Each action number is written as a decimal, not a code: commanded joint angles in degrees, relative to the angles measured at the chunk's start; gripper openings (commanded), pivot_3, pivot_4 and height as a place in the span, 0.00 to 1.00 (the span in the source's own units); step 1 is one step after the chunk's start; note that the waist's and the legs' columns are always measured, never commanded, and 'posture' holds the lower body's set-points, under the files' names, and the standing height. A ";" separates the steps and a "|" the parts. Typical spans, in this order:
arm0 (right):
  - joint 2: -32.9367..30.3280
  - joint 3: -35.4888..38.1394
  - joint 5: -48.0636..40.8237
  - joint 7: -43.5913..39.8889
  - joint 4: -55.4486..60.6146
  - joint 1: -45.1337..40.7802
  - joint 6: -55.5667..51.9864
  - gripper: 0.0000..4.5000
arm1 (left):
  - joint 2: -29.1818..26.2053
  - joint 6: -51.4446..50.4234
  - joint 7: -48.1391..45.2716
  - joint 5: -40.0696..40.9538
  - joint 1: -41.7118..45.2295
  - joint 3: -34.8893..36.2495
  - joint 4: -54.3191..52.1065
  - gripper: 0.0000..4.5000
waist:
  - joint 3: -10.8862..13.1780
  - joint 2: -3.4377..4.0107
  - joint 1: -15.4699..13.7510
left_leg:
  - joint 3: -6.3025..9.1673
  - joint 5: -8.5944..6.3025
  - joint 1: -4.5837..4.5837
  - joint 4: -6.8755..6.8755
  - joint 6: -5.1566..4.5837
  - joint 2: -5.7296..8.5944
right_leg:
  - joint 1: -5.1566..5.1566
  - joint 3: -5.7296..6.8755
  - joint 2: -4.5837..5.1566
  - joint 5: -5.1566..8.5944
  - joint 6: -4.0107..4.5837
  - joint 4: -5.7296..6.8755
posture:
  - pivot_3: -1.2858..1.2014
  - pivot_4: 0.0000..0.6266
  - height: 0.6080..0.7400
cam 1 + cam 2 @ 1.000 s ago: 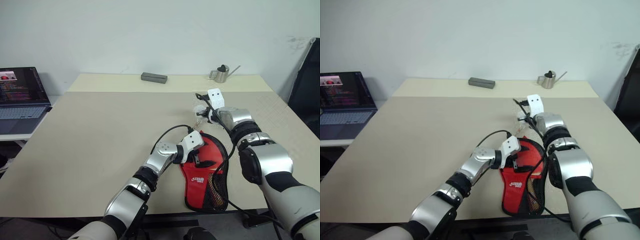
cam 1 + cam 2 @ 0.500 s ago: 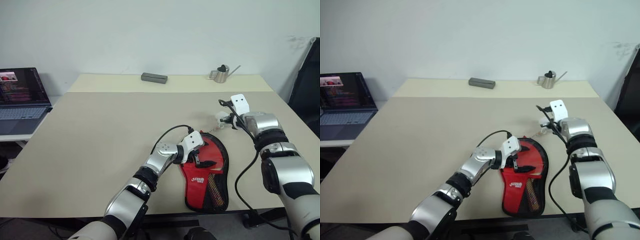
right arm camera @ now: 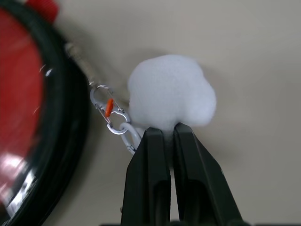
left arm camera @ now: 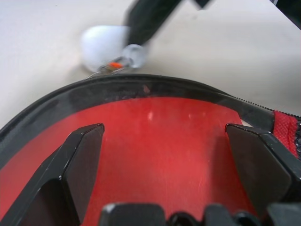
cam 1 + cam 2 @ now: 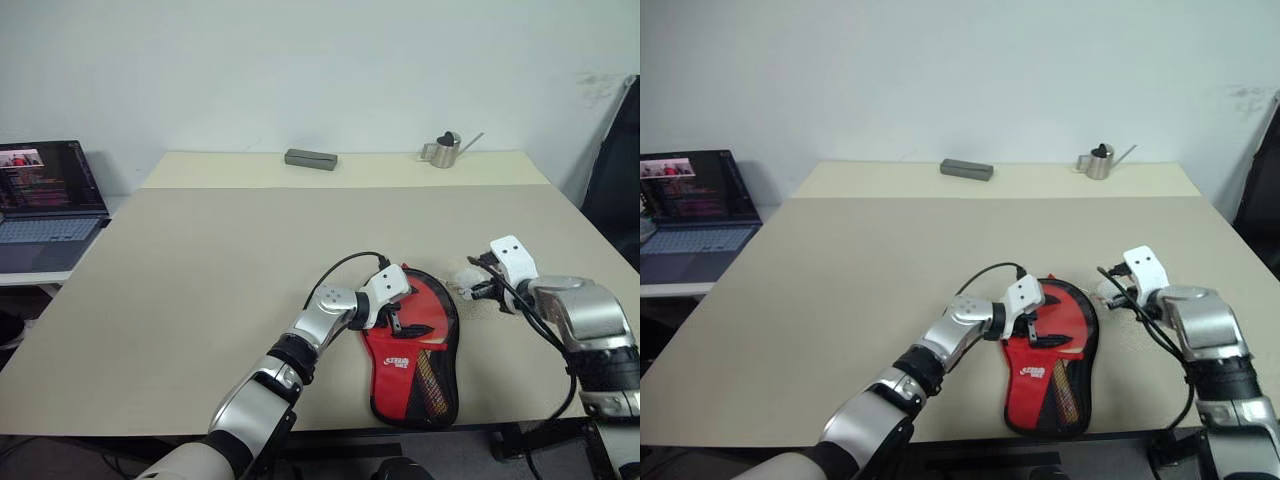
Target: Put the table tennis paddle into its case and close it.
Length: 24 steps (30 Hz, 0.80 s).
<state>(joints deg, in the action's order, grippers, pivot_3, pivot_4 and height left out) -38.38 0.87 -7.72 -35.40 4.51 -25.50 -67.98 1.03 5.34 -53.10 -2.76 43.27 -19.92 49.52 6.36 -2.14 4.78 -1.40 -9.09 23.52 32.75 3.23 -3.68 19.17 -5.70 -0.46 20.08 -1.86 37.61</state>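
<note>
The case (image 5: 405,352) lies flat near the table's front edge, with its red panel up and its black mesh pocket (image 5: 435,375) on the right side. A pale striped shape shows through the mesh; the red face of the table tennis paddle shows through the case's clear round window. My left gripper (image 5: 402,316) rests open on the round red part, one finger (image 4: 80,160) on each side of it. My right gripper (image 3: 168,134) is shut on the white ball charm (image 3: 170,92), which hangs on a small clip (image 3: 110,115) just off the case's right rim.
A laptop (image 5: 45,200) sits on a side desk at the left. At the table's far edge stand a grey box (image 5: 310,158) and a small metal watering can (image 5: 441,150). A black chair (image 5: 615,180) stands at the right.
My right gripper has come from beyond the case's far end, back toward me and to the right, with the ball charm in it. The left gripper has stayed on the case.
</note>
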 commanded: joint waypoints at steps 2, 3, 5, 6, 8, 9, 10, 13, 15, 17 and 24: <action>-4.20 1.50 -3.84 -2.62 7.07 3.51 -4.36 0.01 | -3.16 -6.78 0.55 -6.27 -6.67 -4.34 11.73 1.00 | 0.00 -0.03 0.01 | 0.06 -0.01 0.01 0.00 0.01 -0.01 | 0.00 0.02 0.06 0.01 0.00 -0.04 | 0.52 0.24 1.00; -4.97 1.65 -4.35 -2.86 7.68 4.08 -4.50 0.01 | -3.12 -6.77 0.54 -6.30 -6.64 -4.38 11.78 1.00 | 0.01 -0.02 0.01 | 0.08 -0.02 0.01 0.00 0.03 -0.02 | 0.00 0.02 0.07 0.00 0.00 -0.11 | 0.52 0.24 1.00; -6.67 1.99 -5.31 -3.54 8.58 5.30 -4.42 0.01 | -3.01 -6.76 0.56 -6.34 -6.59 -4.44 11.87 1.00 | -0.01 -0.04 0.01 | 0.18 -0.04 0.09 -0.02 0.04 -0.02 | -0.02 0.07 0.08 0.00 -0.01 -0.30 | 0.52 0.24 1.00; -7.71 2.22 -5.92 -4.04 9.24 6.08 -4.49 0.01 | -2.93 -6.76 0.55 -6.39 -6.57 -4.51 11.91 1.00 | -0.01 -0.03 -0.01 | 0.23 -0.05 0.13 -0.03 0.06 -0.04 | -0.03 0.09 0.09 0.00 -0.01 -0.38 | 0.52 0.24 1.00; -9.74 3.06 -7.34 -5.00 10.80 7.86 -5.10 0.01 | -2.72 -6.80 0.55 -6.43 -6.50 -4.67 11.99 1.00 | -0.04 -0.07 -0.09 | 0.38 -0.06 0.26 -0.04 0.06 -0.02 | -0.04 0.17 0.17 -0.01 -0.02 -0.53 | 0.52 0.24 1.00; -10.41 3.40 -7.89 -5.21 11.36 8.49 -5.34 0.01 | -2.66 -6.83 0.55 -6.41 -6.47 -4.73 12.02 1.00 | -0.04 -0.08 -0.16 | 0.40 -0.07 0.30 -0.04 0.06 -0.01 | -0.04 0.19 0.19 -0.01 -0.02 -0.58 | 0.52 0.24 1.00; -11.13 3.61 -8.36 -5.33 11.87 9.15 -5.37 0.01 | -2.62 -6.84 0.54 -6.40 -6.45 -4.78 12.02 1.00 | -0.05 -0.10 -0.19 | 0.41 -0.09 0.34 -0.04 0.06 0.01 | -0.04 0.20 0.23 -0.01 -0.02 -0.63 | 0.52 0.24 1.00; -14.38 5.42 -10.20 -6.67 14.49 12.86 -6.07 0.01 | -2.31 -6.85 0.65 -6.45 -6.28 -4.92 12.20 1.00 | -0.05 -0.11 -0.35 | 0.42 -0.13 0.36 -0.05 0.04 0.04 | -0.05 0.23 0.28 -0.01 -0.03 -0.66 | 0.52 0.24 1.00; -16.09 6.97 -11.62 -7.50 16.06 14.92 -6.74 0.01 | -2.10 -6.86 0.68 -6.46 -6.20 -4.99 12.27 1.00 | -0.04 -0.12 -0.44 | 0.46 -0.13 0.37 -0.05 0.04 0.05 | -0.05 0.27 0.28 0.00 -0.03 -0.67 | 0.52 0.24 1.00; -17.81 8.49 -13.26 -8.85 17.52 17.04 -7.25 0.01 | -1.86 -6.90 0.71 -6.45 -6.15 -5.04 12.32 1.00 | -0.03 -0.13 -0.48 | 0.46 -0.14 0.36 -0.05 0.04 0.07 | -0.05 0.27 0.28 0.00 -0.04 -0.69 | 0.52 0.24 1.00; -23.70 12.30 -19.87 -14.74 24.78 25.35 -7.76 0.01 | -1.36 -6.82 0.62 -6.54 -6.08 -5.20 12.50 1.00 | -0.02 -0.15 -0.85 | 0.53 -0.17 0.40 -0.05 0.08 0.14 | -0.05 0.34 0.33 0.03 -0.08 -0.77 | 0.52 0.24 1.00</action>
<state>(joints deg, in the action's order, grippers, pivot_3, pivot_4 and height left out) -60.39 10.86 -26.13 -48.58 26.94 -0.68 -75.48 2.55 5.34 -53.15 -2.89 43.47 -20.74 49.62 6.34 -2.29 3.93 -0.85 -9.26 23.93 32.70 3.31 -3.52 19.13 -5.33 -0.11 20.12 -1.95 36.83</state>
